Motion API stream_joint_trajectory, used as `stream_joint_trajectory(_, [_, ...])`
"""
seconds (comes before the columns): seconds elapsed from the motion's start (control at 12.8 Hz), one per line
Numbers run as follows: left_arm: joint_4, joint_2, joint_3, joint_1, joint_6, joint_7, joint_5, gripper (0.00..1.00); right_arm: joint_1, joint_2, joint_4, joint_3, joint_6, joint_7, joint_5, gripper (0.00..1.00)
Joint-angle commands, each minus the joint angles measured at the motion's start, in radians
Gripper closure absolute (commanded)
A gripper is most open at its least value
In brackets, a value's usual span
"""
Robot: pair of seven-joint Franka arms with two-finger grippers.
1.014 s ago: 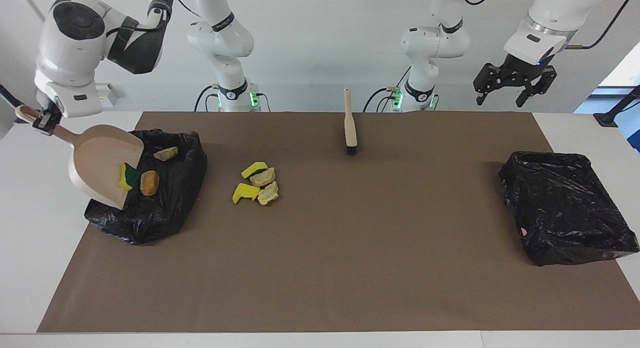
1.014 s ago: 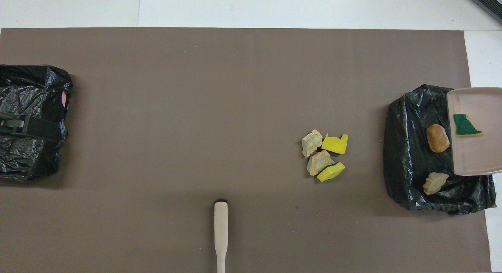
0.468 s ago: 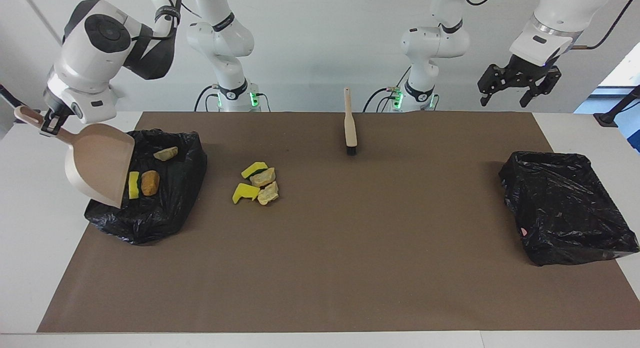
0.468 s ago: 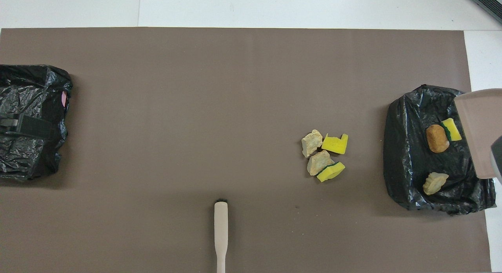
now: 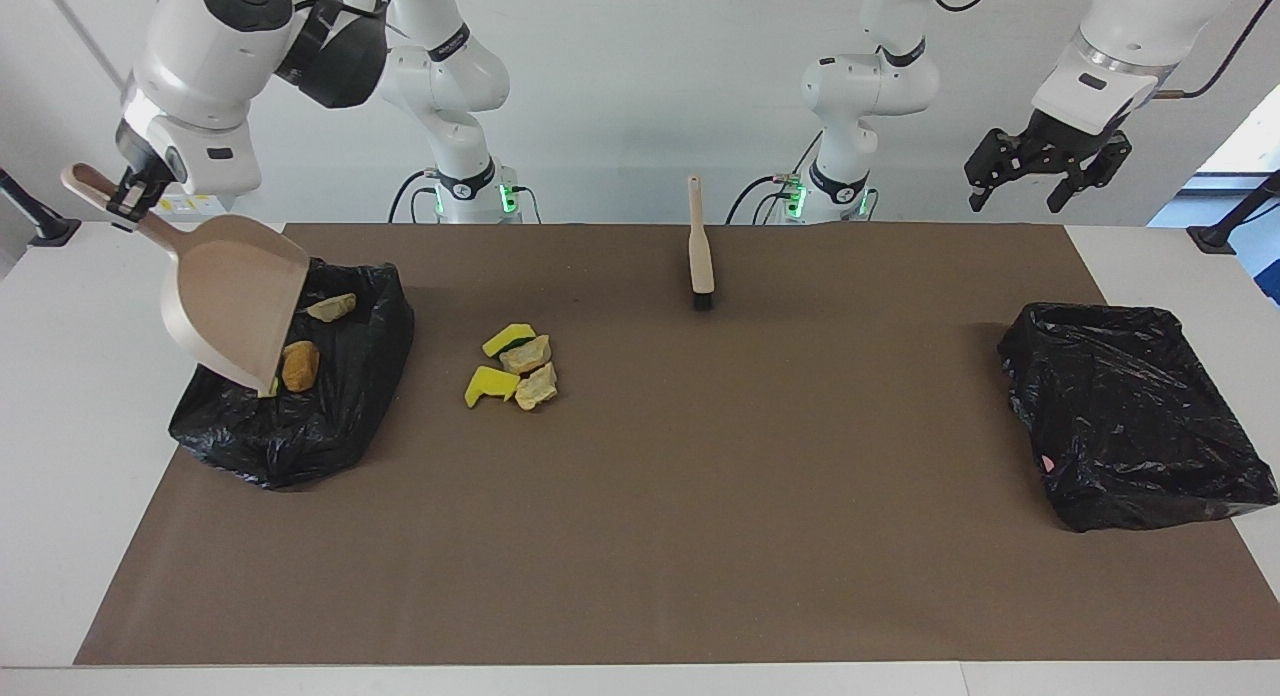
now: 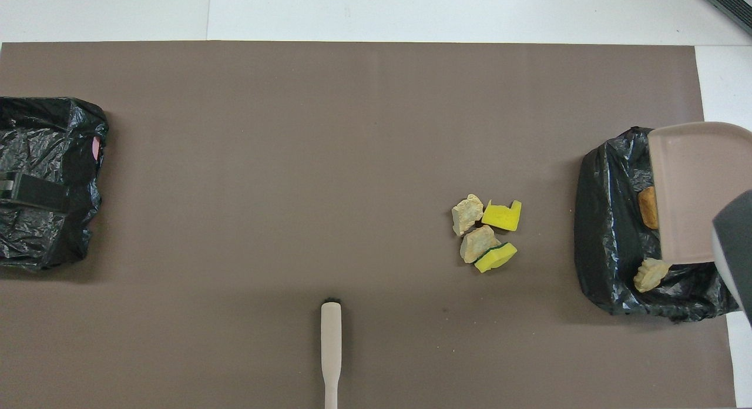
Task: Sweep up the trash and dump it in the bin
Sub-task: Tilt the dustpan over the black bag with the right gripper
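My right gripper [image 5: 128, 198] is shut on the handle of the beige dustpan [image 5: 235, 301], which hangs tilted steeply, lip down, over the black-bagged bin [image 5: 340, 431] at the right arm's end. Nothing lies on the dustpan [image 6: 693, 191]. In the bin [image 6: 605, 221] are a tan lump [image 5: 331, 307], an orange lump [image 5: 300, 365] and a yellow sponge chunk [image 5: 272, 386] mostly hidden by the pan's lip. Several more pieces of trash [image 5: 512, 368] lie heaped on the brown mat beside the bin. My left gripper [image 5: 1048, 171] hangs open and holds nothing, high over the left arm's end.
The beige brush [image 5: 700, 246] with black bristles lies on the mat close to the robots, midway between the arms. A second black-bagged bin [image 5: 1130, 416] stands at the left arm's end. A brown mat [image 5: 700, 536] covers the table.
The right gripper lifted the dustpan and tipped it steeper. The sponge chunk slid off it into the bin. The left gripper shifted a little sideways.
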Motion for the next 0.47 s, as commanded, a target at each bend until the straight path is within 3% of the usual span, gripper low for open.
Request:
stream_joint_trajectory(0.0, [0.035, 0.027, -0.018, 0.016, -0.023, 0.015, 0.013, 0.00, 0.045, 0.005, 0.010, 0.001, -0.018, 0.154, 0.135, 1.00])
stream_joint_trajectory(0.16, [0.067, 0.051, -0.018, 0.016, -0.029, 0.015, 0.015, 0.00, 0.126, 0.016, 0.012, 0.001, -0.024, 0.327, 0.201, 1.00])
stream_joint_trajectory(0.39, [0.079, 0.053, -0.018, 0.017, -0.023, 0.014, 0.018, 0.00, 0.267, 0.117, 0.037, 0.001, -0.024, 0.681, 0.341, 1.00])
